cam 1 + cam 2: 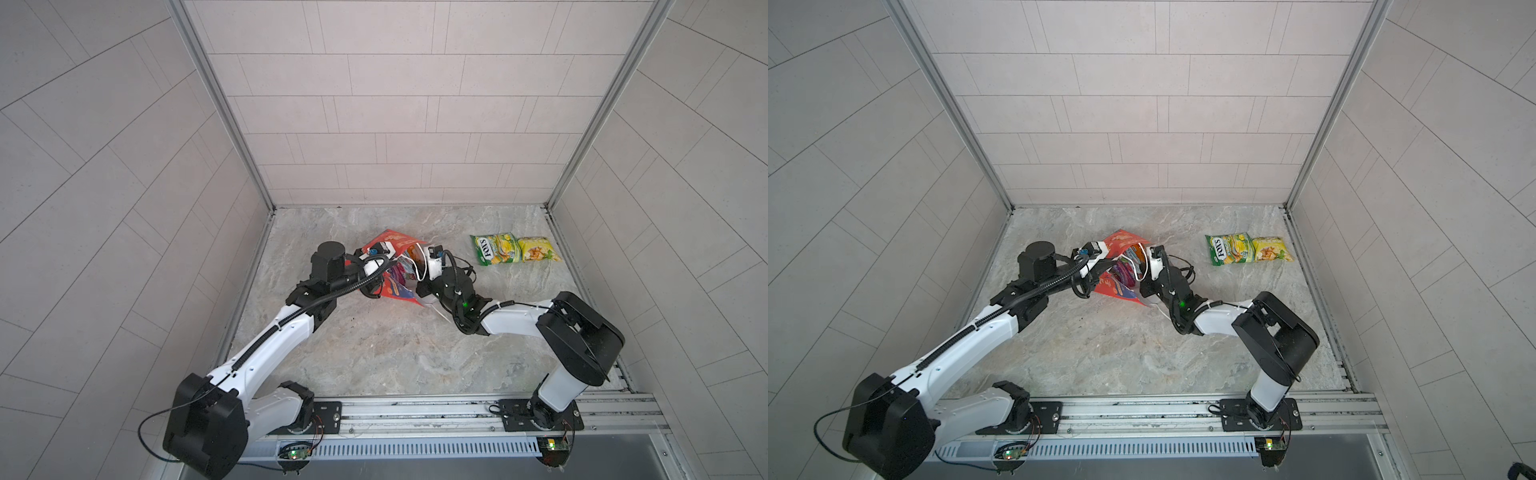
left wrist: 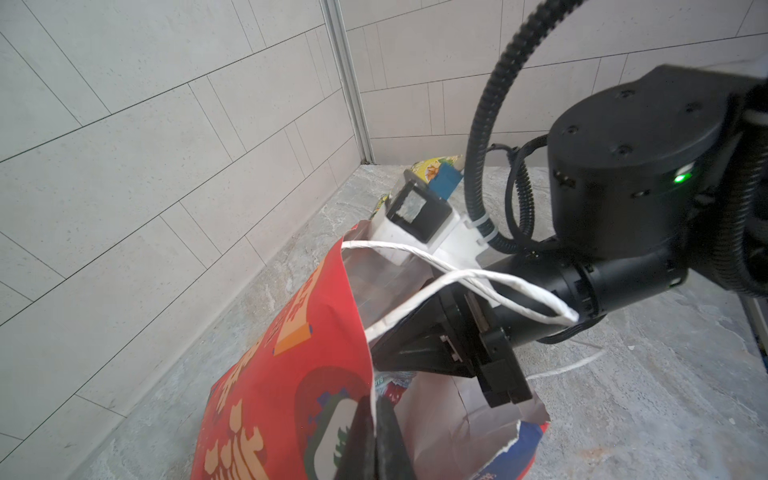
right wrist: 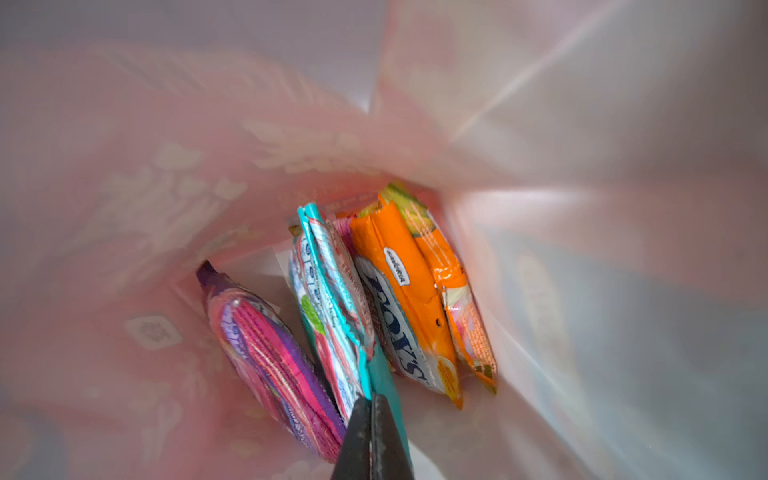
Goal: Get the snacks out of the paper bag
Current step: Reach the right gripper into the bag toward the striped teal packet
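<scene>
The red paper bag (image 1: 394,240) (image 1: 1121,240) stands mid-table with its mouth held wide. My left gripper (image 2: 375,401) is shut on the bag's rim, pinching the red front panel (image 2: 282,374). My right gripper (image 3: 371,402) reaches deep inside the bag and is shut on the edge of the teal packet (image 3: 328,299). Beside it on the bag's white floor stand a purple-pink packet (image 3: 266,357) and an orange FOX'S packet (image 3: 411,299), with another orange packet (image 3: 461,307) behind. A green FOX'S packet (image 1: 494,248) (image 1: 1229,248) and a yellow packet (image 1: 539,248) (image 1: 1272,248) lie on the table at the back right.
One of the bag's white cord handles (image 2: 478,282) stands up beside my right gripper, and the other lies on the table. The near rim of the bag is torn (image 2: 523,428). Tiled walls close in the marble table (image 1: 395,353) on three sides, and a metal rail (image 1: 415,411) runs along the front.
</scene>
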Robot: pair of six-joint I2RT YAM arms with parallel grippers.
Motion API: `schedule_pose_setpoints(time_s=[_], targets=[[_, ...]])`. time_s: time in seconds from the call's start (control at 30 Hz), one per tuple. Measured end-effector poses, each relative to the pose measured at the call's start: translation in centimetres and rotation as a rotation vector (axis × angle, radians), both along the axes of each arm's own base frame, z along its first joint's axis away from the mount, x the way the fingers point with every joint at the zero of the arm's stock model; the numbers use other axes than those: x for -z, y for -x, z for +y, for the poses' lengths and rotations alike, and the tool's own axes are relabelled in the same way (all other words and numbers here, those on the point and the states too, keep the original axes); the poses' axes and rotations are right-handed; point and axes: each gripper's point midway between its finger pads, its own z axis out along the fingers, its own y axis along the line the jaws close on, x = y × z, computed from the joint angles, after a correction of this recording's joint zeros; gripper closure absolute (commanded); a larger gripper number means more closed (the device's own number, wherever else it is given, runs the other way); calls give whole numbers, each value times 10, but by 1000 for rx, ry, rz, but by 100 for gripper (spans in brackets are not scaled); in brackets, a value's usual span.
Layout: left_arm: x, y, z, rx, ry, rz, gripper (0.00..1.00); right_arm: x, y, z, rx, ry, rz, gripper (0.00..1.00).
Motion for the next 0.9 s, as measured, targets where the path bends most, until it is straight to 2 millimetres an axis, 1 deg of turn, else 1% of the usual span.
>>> schedule_pose_setpoints(time_s=[0.1, 0.2, 0.47, 0.63, 0.73, 0.8, 0.9], targets=[[0, 0, 0, -1, -2, -3, 100, -12, 5, -3, -3, -17, -19, 100], [0, -1, 0, -4, -4, -5, 100, -16, 9, -5, -10, -20, -23, 100], [0, -1, 1, -7, -5, -5, 100, -4, 18, -22, -6, 2, 16, 100], [0, -1, 1, -8, -6, -6, 100, 3, 30, -34, -11, 11, 30, 99], [0, -1, 1, -6, -5, -6, 100, 7, 34, -37, -20, 17, 38, 86], [1, -1, 0, -6, -6, -4, 100, 9, 35, -36, -26, 22, 41, 73], [1, -1, 0, -7, -7, -4, 100, 10, 34, -38, -27, 27, 40, 64]])
